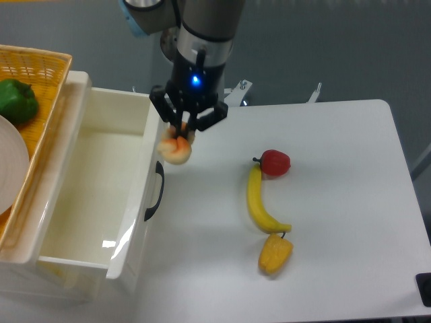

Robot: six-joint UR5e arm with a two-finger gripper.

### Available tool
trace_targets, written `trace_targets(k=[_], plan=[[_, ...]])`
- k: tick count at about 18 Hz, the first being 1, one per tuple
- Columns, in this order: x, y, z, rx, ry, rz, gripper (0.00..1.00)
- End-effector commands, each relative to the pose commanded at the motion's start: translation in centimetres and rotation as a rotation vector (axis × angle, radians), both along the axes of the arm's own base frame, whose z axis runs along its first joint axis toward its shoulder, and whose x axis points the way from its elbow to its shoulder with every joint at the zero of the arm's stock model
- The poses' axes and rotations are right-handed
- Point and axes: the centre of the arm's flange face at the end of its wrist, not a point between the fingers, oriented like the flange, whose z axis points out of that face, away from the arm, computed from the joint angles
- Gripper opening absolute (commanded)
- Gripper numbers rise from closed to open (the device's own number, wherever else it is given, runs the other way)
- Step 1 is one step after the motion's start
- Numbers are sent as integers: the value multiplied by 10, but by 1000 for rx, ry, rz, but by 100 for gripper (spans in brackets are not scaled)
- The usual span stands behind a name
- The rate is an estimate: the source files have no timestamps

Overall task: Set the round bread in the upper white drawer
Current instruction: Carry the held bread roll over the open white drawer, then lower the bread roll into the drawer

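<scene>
A grey cylindrical wrist section is seen at the top, with a light blue joint cap beside it. Below, a silver ring is followed by a black housing where a small blue light is lit. The black gripper (183,126) is fitted underneath, its fingers angular.

no readable text, labels, brands or numbers anywhere

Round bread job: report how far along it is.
Done: the round bread is off the table, and the upper white drawer stands pulled open. In hand: the gripper holds the bread beside the drawer's front wall, above the black handle. Left: carry it over the drawer and release it inside.
</scene>
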Motion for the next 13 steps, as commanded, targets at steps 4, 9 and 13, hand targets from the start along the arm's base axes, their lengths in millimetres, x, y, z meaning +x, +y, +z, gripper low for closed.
trace_targets(k=[4, 9, 13], plan=[[19, 6, -6, -3, -52, -1, 11], [33, 18, -13, -10, -63, -33, 11], [35, 20, -22, -21, -73, -41, 11]])
